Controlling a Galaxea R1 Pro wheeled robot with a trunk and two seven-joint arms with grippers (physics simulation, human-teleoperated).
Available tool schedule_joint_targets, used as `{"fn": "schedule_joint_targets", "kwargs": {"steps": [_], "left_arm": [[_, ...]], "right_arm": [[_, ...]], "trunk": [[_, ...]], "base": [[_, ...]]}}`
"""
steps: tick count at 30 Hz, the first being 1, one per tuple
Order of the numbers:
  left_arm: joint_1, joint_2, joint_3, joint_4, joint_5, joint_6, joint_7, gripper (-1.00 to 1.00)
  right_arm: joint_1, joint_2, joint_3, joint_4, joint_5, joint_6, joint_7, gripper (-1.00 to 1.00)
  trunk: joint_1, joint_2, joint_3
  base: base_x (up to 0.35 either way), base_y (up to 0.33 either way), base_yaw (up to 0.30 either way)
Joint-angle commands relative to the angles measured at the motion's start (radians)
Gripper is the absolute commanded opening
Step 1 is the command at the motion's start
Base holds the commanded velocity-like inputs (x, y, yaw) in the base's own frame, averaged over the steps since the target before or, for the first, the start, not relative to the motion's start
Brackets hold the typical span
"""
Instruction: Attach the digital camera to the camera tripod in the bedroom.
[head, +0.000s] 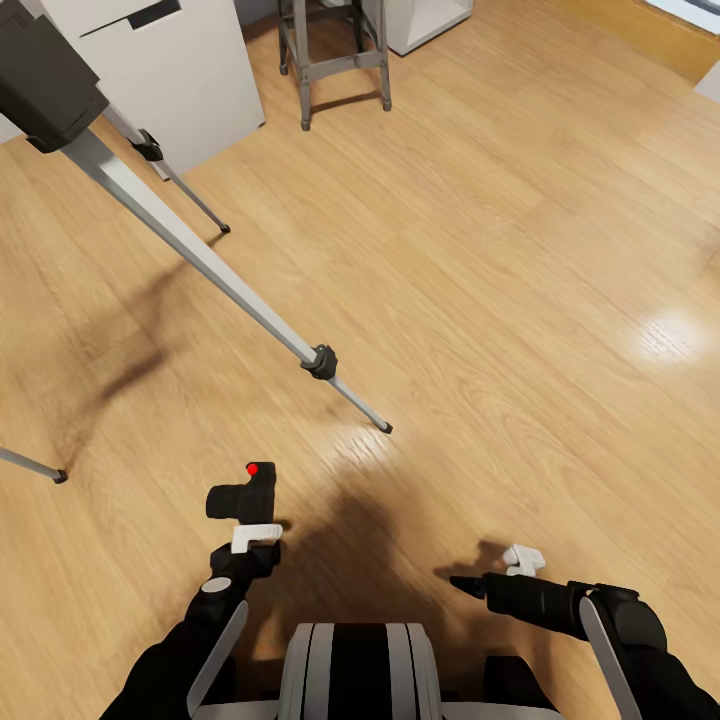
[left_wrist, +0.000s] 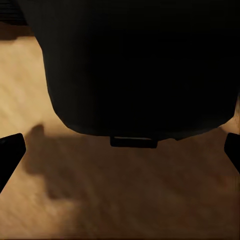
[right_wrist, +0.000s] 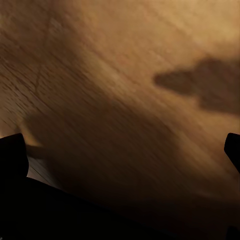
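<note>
Above wood floor (head: 480, 250), my left gripper (head: 255, 530) gripping camera (head: 243, 493), red button up. Tripod (head: 200, 250) standing ahead-left, near. My right gripper (head: 468, 583) hanging empty, fingers spread.

Black arms (head: 170, 670), white wrist brackets, black-white striped trunk (head: 360, 670).

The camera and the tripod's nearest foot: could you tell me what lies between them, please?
Only bare wood floor in the head view, between the camera in the left gripper and the tripod foot.
</note>
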Motion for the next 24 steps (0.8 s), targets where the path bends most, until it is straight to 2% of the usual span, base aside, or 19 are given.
{"fn": "schedule_joint_targets", "kwargs": {"steps": [1, 24], "left_arm": [[0.000, 0.001, -0.005, -0.002, 0.011, 0.003, 0.010, 1.00], [0.000, -0.003, -0.004, -0.009, 0.009, 0.006, 0.020, 1.00]], "right_arm": [[0.000, 0.000, -0.001, 0.000, -0.006, 0.007, -0.001, 1.00], [0.000, 0.000, -0.001, 0.000, -0.005, 0.007, -0.001, 1.00]], "trunk": [[0.000, 0.000, -0.001], [0.000, 0.000, -0.001]], "base": [[0.000, 0.000, 0.000], [0.000, 0.000, 0.000]]}}
